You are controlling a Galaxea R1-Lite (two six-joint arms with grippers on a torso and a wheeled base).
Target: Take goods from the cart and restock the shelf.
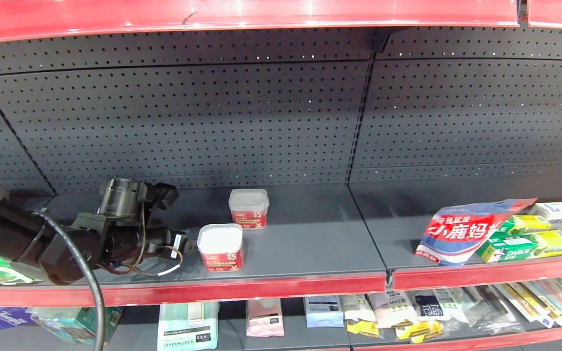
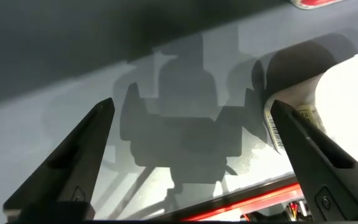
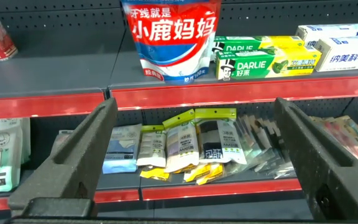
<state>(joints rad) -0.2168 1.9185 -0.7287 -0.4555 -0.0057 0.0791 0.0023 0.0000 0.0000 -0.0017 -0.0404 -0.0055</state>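
Tub (image 1: 221, 247) stood at the shelf's (image 1: 310, 243) near edge, just right of the left gripper (image 1: 189, 246), whose fingers were released. The right gripper (image 3: 196, 102) gaped empty. Placement looked unfinished, and the next move called for nudging it further right.

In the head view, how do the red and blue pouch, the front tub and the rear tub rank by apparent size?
1. The pouch, clearly largest.
2-3. The front tub looks slightly bigger than the rear tub, but it stands nearer the camera, so they may be equal.
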